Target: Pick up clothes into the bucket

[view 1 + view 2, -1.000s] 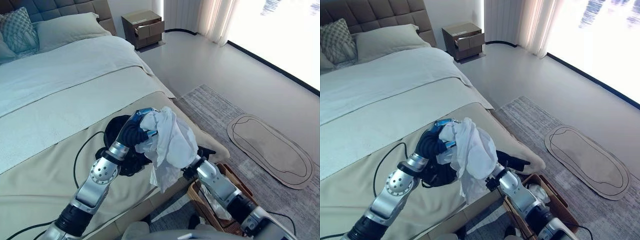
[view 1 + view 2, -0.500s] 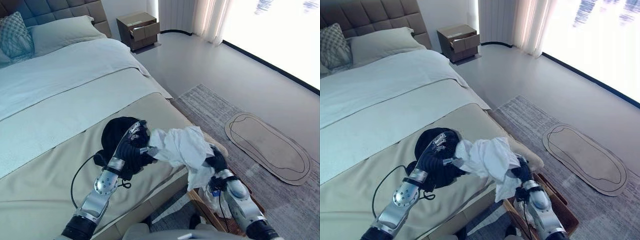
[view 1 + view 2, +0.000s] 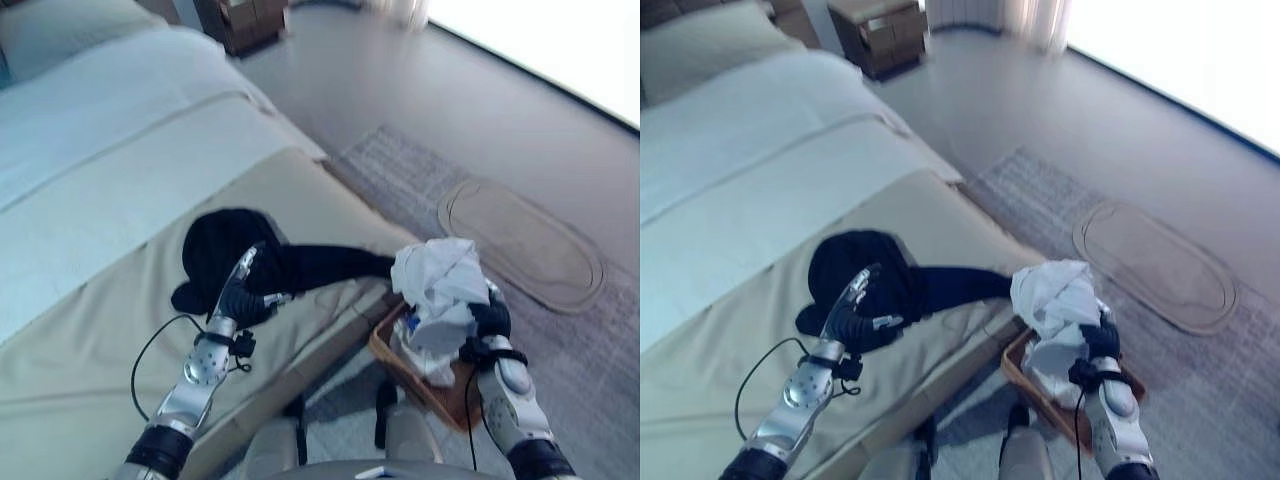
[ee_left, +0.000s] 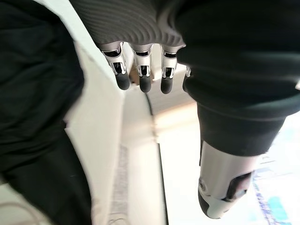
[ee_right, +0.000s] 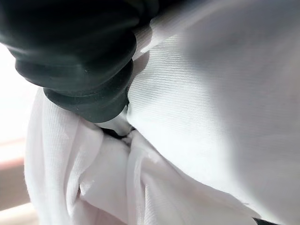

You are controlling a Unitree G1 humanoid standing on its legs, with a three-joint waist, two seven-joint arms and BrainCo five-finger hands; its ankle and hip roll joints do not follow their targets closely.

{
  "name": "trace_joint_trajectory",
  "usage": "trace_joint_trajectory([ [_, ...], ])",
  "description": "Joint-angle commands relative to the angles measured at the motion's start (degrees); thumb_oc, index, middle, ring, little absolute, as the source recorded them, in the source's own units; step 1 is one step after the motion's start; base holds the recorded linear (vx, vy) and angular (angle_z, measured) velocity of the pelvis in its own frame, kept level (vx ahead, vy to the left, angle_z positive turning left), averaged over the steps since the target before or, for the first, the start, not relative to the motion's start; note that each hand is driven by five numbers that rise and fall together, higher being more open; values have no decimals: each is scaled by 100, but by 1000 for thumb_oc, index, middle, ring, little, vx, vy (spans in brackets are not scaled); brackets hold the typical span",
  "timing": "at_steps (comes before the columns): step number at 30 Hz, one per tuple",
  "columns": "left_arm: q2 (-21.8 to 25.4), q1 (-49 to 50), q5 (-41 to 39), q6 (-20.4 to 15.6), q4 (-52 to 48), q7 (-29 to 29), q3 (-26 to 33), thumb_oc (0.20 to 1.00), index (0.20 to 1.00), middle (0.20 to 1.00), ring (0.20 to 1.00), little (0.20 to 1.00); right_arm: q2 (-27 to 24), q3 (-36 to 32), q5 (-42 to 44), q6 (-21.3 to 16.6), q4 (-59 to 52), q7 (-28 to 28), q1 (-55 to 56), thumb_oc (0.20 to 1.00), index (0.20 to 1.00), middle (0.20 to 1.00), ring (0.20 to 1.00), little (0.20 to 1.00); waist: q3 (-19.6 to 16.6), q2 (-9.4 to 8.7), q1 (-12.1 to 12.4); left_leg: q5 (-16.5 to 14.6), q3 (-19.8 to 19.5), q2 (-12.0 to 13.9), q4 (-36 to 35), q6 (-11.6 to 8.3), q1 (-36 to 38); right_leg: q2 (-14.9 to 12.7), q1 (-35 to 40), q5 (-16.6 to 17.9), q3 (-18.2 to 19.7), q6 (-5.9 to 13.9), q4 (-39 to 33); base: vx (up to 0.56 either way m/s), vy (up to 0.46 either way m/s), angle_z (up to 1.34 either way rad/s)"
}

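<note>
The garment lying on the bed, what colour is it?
Black; the right eye view shows it best.

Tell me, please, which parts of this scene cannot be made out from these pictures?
- The right hand's fingertips: buried in the white garment in both eye views and the right wrist view.
- The basket's inside: covered by that garment and white cloth in it.
- How much dark clothing lies under the left hand: the hand covers it.
- The nightstand: cut by the top edge.

One white garment (image 3: 437,285), one black garment (image 3: 232,252), one basket (image 3: 452,395), one bed (image 3: 120,180), one nightstand (image 3: 878,32), two rugs (image 3: 520,245).
</note>
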Motion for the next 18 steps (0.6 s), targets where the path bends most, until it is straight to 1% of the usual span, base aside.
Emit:
trace_joint_trajectory([
  [1,173,-211,340,-334,-190,581,520,1000,1000,1000,1000,1000,-106,-388,-17,-715,-407,-436,-511,200,200,200,200,200,221,-183,-86,-738,-110,210,1424,13,-715,-402,-339,601,251,318,63,-124,-12,-7],
  [3,185,-263,449,-331,-178,710,565,1000,1000,1000,1000,1000,-155,-445,-90,-746,-284,-545,-602,200,200,200,200,200,240,-170,-98,-811,-116,213,1647,20,-945,-398,-569,541,299,292,268,-132,-14,-2],
  [4,232,-405,743,-264,-182,1000,651,1000,1000,1000,1000,1000,-272,-511,-307,-767,-185,-815,-765,200,200,200,200,200,341,-165,-121,-909,-123,229,2016,27,-1321,-398,-926,444,366,248,614,-145,-20,3],
  [5,254,-470,890,-246,-190,1129,670,1000,1000,1000,1000,1000,-325,-542,-361,-777,-49,-918,-837,200,200,200,200,200,385,-158,-124,-962,-138,232,2218,35,-1512,-398,-1109,377,397,229,824,-182,-18,0],
  [6,273,-570,1052,-224,-166,1289,680,1000,1000,1000,1000,1000,-397,-536,-420,-788,123,-1032,-977,200,200,200,200,200,396,-129,-116,-1124,-147,247,2549,44,-1786,-378,-1386,219,476,204,1167,-88,-4,-2],
  [7,270,-582,1058,-225,-161,1296,681,1000,1000,1000,1000,1000,-399,-536,-420,-792,132,-1033,-993,200,200,200,200,200,375,-130,-120,-1090,-144,239,2540,48,-1828,-383,-1428,250,481,202,1157,-118,-18,1],
  [8,305,-719,1349,-124,-144,1545,734,1000,1000,1000,1000,1000,-526,-533,-561,-766,237,-1165,-1096,200,200,200,200,200,453,-137,-136,-1206,-160,249,2898,53,-2145,-387,-1745,123,573,153,1512,-118,-26,3],
  [9,319,-786,1500,-74,-159,1679,765,1000,1000,1000,1000,1000,-585,-576,-600,-758,358,-1242,-1158,200,200,200,200,200,504,-129,-133,-1286,-174,261,3137,54,-2357,-382,-1956,71,621,131,1739,-136,-35,1],
  [11,317,-893,1651,-9,-157,1881,816,1000,1000,1000,1000,1000,-670,-559,-676,-752,534,-1400,-1348,200,200,200,200,200,549,-95,-112,-1531,-201,294,3521,49,-2691,-333,-2328,-173,700,123,2149,-54,-18,-2],
  [12,309,-910,1667,-5,-158,1899,818,1000,1000,1000,1000,1000,-677,-556,-681,-755,549,-1412,-1380,200,200,200,200,200,562,-100,-119,-1409,-191,280,3529,62,-2789,-346,-2415,-61,702,93,2134,-101,-2,1],
  [13,310,-1057,1781,19,-138,2193,895,1000,1000,1000,1000,1000,-771,-514,-689,-756,815,-1563,-1652,200,200,200,200,200,620,-62,-105,-1523,-186,291,3876,67,-3172,-295,-2850,-162,806,59,2489,-162,6,-1],
  [17,407,-1437,1985,165,-53,2632,932,1000,1000,1000,1000,1000,-949,-383,-713,-691,1261,-1808,-2145,200,200,200,200,200,681,-3,-82,-1627,-185,271,4361,91,-3809,-244,-3498,-256,948,9,2911,-79,6,-14],
  [18,406,-1438,1985,165,-52,2632,933,1000,1000,1000,1000,1000,-949,-383,-712,-692,1262,-1807,-2147,200,200,200,200,200,674,-3,-81,-1630,-184,272,4366,91,-3819,-244,-3509,-258,950,9,2917,-32,9,-20],
])
